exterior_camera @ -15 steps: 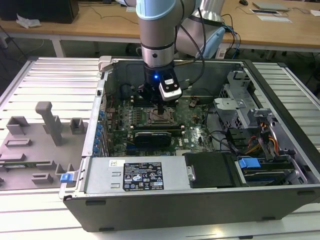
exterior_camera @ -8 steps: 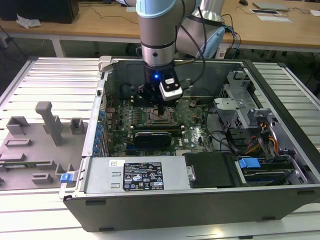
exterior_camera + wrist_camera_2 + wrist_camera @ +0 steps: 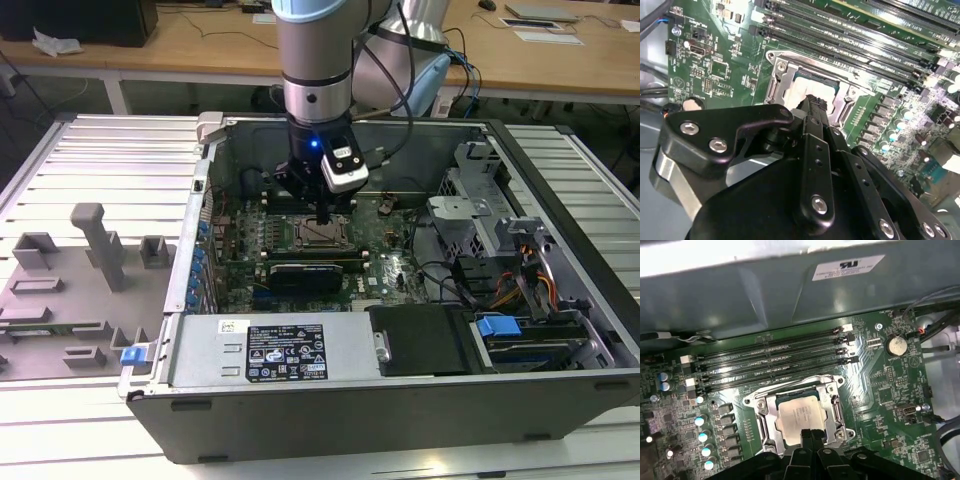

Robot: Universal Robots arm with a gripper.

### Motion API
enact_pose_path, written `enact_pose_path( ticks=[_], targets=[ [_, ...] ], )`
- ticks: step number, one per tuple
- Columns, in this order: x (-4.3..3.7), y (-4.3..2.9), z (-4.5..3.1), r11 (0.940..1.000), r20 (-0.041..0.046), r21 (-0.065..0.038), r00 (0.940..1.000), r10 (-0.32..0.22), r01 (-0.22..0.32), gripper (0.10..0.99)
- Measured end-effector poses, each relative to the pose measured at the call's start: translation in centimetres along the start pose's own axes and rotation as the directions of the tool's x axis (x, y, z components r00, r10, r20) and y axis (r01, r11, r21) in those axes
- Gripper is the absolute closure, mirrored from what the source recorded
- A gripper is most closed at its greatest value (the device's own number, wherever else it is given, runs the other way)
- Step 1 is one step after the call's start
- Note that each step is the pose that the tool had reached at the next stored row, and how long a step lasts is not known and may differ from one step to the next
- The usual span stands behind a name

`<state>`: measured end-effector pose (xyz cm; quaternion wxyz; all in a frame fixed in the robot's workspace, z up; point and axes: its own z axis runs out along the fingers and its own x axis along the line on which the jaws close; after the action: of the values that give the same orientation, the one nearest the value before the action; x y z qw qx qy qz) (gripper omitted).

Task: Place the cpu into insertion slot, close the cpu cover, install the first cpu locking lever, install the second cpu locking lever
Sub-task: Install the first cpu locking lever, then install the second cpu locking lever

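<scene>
Silver-grey arm [image 3: 316, 60], black screwed end effector [image 3: 812, 107], blue light.

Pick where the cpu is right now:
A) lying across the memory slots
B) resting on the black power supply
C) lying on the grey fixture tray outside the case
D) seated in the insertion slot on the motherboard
D: in the first wrist view the cpu sits flat inside the insertion slot, with the gripper at its edge.

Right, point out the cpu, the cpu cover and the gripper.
cpu [image 3: 799, 416], first wrist view, middle of its silver-grey top.
cpu cover [image 3: 834, 412], first wrist view, on the metal frame bar beside the chip.
gripper [image 3: 811, 434], first wrist view, between its black fingertips at the chip's edge.
</scene>
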<state>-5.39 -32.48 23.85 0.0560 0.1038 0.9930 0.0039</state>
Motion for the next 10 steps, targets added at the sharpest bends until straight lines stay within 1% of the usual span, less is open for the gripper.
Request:
enact_pose_path(
  ticks=[10],
  targets=[
    [-0.02, 0.00, -0.17, 1.0000, 0.0001, 0.000, 1.0000, 0.000, 0.000, 0.980]
  ],
)
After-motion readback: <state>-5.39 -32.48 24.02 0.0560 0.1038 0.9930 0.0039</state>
